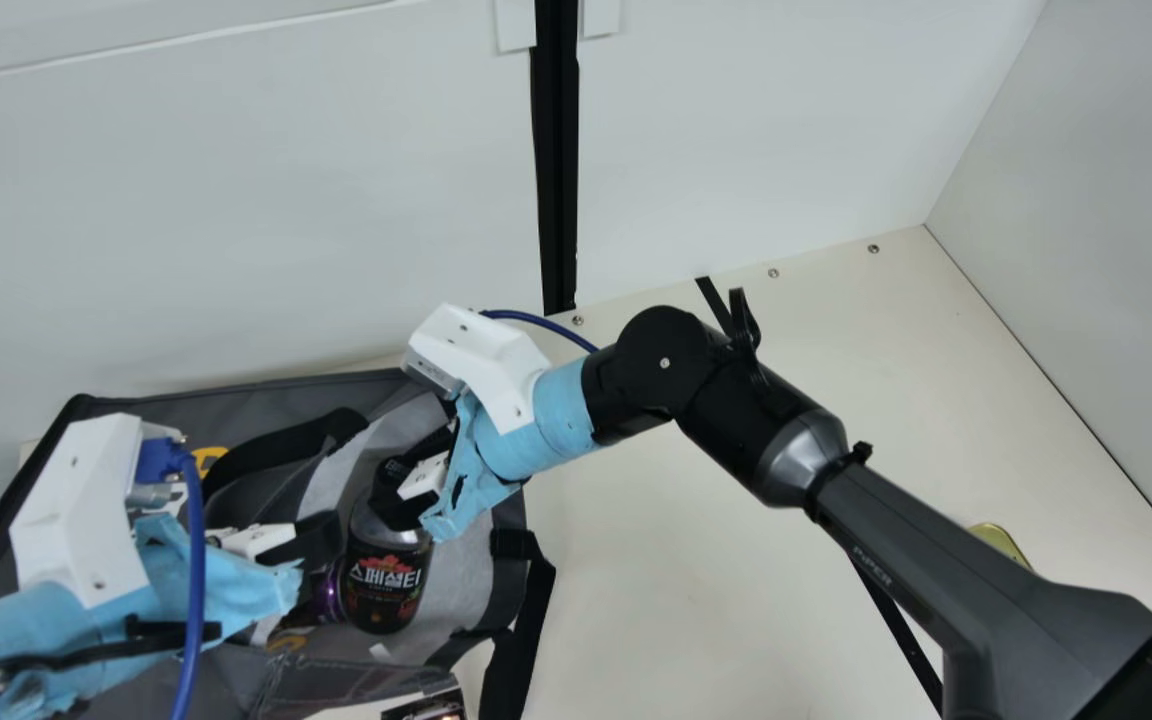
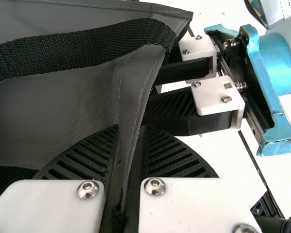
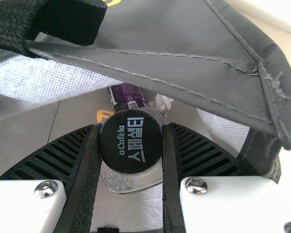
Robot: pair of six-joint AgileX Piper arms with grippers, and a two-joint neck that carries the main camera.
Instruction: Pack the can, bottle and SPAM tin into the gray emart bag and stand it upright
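In the main view, my left gripper (image 1: 321, 542) is at the gray bag (image 1: 336, 668), which lies open and slumped. The left wrist view shows my left gripper (image 2: 131, 130) shut on the bag's hemmed edge (image 2: 138, 97). My right gripper (image 1: 394, 500) is at the top of the dark bottle (image 1: 386, 590), over the bag's gray inner side. In the right wrist view, my right gripper (image 3: 131, 133) is shut on the bottle's black cap (image 3: 131, 141). The purple can (image 3: 127, 95) lies beyond the bottle, inside the bag. A gold-colored tin (image 1: 1000, 542) is partly hidden behind the right arm.
Black straps (image 1: 526, 625) hang off the bag's right side. A dark printed item (image 1: 426, 708) is at the main view's bottom edge. White walls (image 1: 736, 120) stand behind the table (image 1: 676, 590). Both grippers are close together at the bag.
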